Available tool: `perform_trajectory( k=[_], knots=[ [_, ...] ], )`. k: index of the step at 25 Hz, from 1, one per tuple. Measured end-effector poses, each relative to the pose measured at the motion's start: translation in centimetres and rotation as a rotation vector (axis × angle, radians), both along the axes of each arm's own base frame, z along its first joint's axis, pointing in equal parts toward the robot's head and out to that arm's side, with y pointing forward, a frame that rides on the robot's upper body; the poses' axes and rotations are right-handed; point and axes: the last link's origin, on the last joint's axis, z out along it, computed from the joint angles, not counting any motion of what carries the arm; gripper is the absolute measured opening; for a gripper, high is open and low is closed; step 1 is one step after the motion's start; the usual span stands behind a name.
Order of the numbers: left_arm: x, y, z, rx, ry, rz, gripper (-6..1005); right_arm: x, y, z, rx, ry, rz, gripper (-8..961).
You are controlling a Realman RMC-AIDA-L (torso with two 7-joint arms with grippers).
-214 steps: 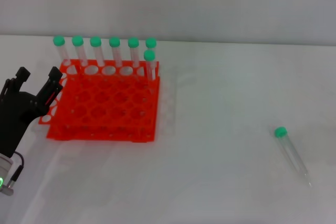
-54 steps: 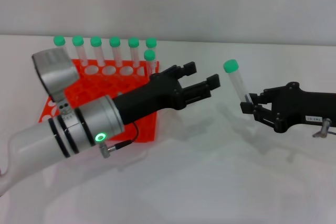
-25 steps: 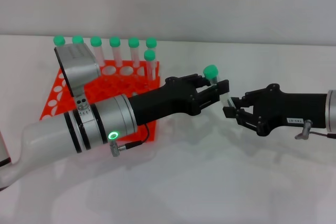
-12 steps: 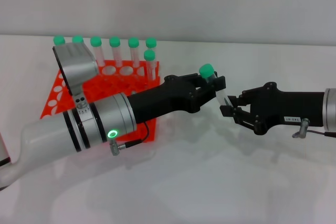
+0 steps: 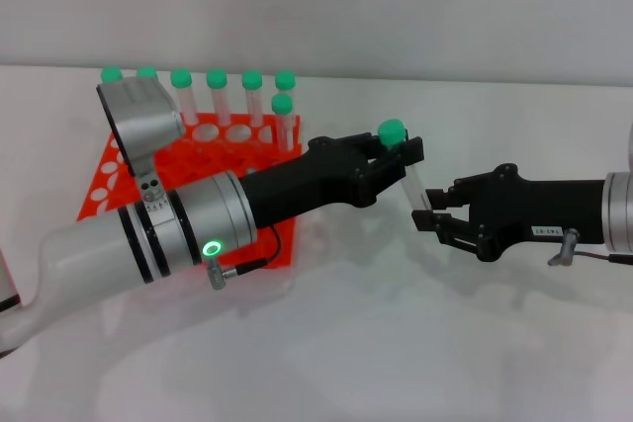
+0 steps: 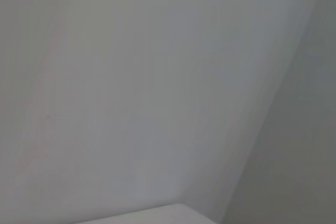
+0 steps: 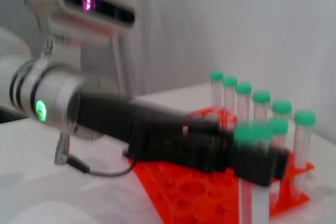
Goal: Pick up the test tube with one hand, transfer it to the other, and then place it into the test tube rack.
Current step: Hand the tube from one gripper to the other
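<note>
While both arms reach toward the middle of the white table (image 5: 326,343), the test tube (image 5: 407,170) hangs in the air between them. It stands almost straight up, with its green cap on top and its clear body going down.

The left gripper (image 5: 401,158) comes in from the 8 o'clock side of the head view, on a thick silver arm with a glowing green ring. Its black fingers are squeezed shut on the top part of the tube, just under the cap. In the right wrist view the same gripper (image 7: 257,158) is a dark blur wrapped around the tube (image 7: 252,182) below its green cap.

The right gripper (image 5: 435,211) comes in from the 3 o'clock side on a slim black arm. Its fingers sit around the bottom end of the tube, right at the tip. I cannot tell if they are pinching it or have let go.

The test tube rack (image 5: 198,180) is bright orange-red and lies on the table at about 10 o'clock from the tube, partly hidden behind the left arm. Other tubes with green caps (image 5: 251,96) stand in its far row, and one more stands just in front of them at the right end.

The left wrist view shows only plain grey.
</note>
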Motion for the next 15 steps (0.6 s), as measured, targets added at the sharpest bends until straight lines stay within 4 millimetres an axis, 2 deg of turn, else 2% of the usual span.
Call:
perform_trajectory(
  k=[2, 7, 11, 15],
  knots=[
    [0.0, 0.0, 0.0, -0.001, 0.0, 0.0, 219, 0.3, 0.1, 0.0, 0.003, 0.0, -0.016, 196],
    [0.0, -0.1, 0.0, -0.001, 0.0, 0.0, 218, 0.7, 0.2, 0.1, 0.008, 0.002, -0.038, 419],
    [-0.1, -0.2, -0.1, -0.002, 0.0, -0.002, 216, 1.0, 0.3, 0.3, 0.018, 0.003, -0.048, 494],
    [-0.2, -0.3, 0.0, 0.014, 0.014, -0.024, 213, 2.1, 0.5, 1.7, 0.062, 0.022, -0.09, 570]
  ],
)
